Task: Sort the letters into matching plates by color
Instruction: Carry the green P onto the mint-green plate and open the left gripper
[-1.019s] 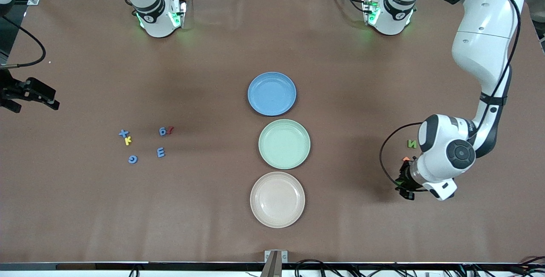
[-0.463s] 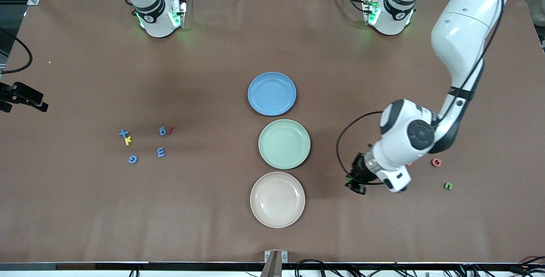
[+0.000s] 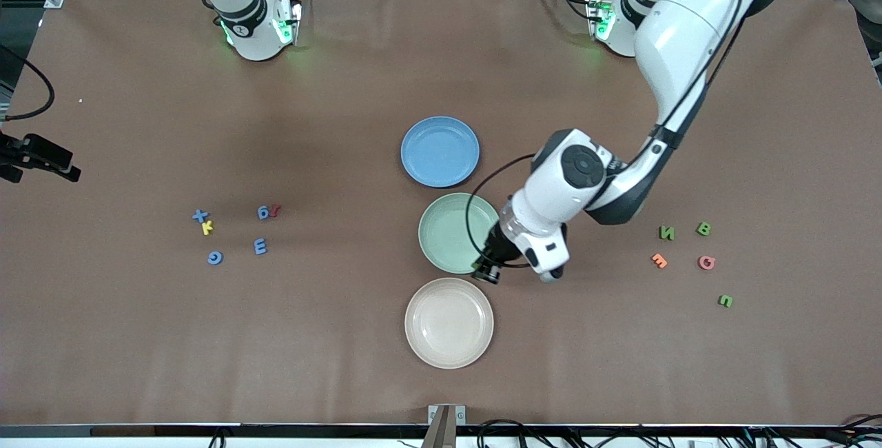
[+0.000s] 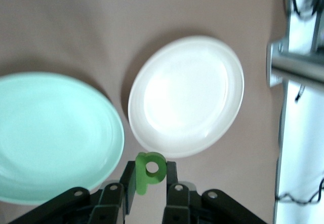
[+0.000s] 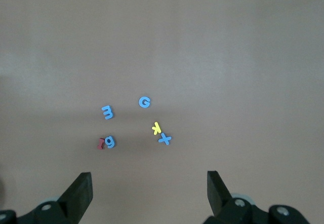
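My left gripper (image 4: pixel 150 183) is shut on a green letter p (image 4: pixel 150 172) and hangs over the rim of the mint green plate (image 3: pixel 444 231) on the side toward the beige plate (image 3: pixel 448 322). The blue plate (image 3: pixel 439 151) lies farthest from the front camera. Two green letters (image 3: pixel 666 232) (image 3: pixel 703 229), an orange one (image 3: pixel 659 260), a pink one (image 3: pixel 706 262) and one more green one (image 3: pixel 725 300) lie toward the left arm's end. My right gripper (image 5: pixel 149 191) waits open, high above the blue letters (image 5: pixel 144 102), the yellow one (image 5: pixel 156 127) and the dark red one (image 5: pixel 101 143).
The three plates lie in a line down the table's middle, rims almost touching. A metal bracket (image 3: pixel 447 415) stands at the table edge nearest the front camera. The left arm's cable (image 3: pixel 475 207) loops over the green plate.
The left arm has swung from the letters at its own end of the table to the green plate, carrying the green letter. The right gripper has drifted slightly toward the table's edge.
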